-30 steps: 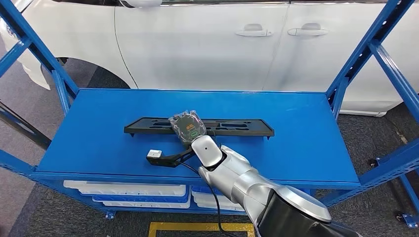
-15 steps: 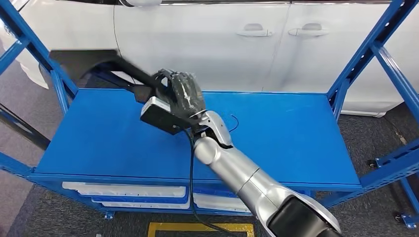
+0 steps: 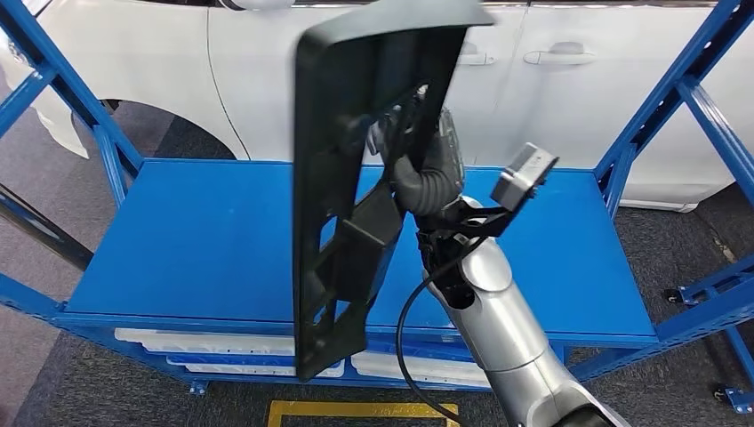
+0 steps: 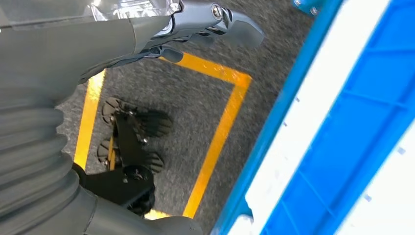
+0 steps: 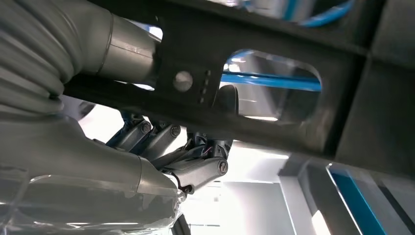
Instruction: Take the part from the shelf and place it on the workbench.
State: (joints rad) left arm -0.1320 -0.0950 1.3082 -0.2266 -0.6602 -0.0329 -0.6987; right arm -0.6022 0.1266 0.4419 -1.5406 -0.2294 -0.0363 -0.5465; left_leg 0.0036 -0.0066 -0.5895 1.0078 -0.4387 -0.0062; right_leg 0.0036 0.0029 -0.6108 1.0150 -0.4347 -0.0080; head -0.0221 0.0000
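Shelf [image 3: 178, 240], blue, stood before a white car [image 3: 356, 80]. Part [image 3: 356, 178], a long black slotted panel, hung above the shelf deck with its long axis near vertical, one end up, the other down. Right hand [image 3: 427, 151] gripped it mid-length, fingers [image 5: 161, 142] curled around one bar. Left hand [image 4: 161, 29] hung over the floor, fingers loosely spread, holding nothing.

I saw my silver right arm [image 3: 498, 311] with its grey ribbed cover [image 3: 425, 182], dark fingers [image 5: 195, 169] and trailing black cable [image 3: 405, 334].
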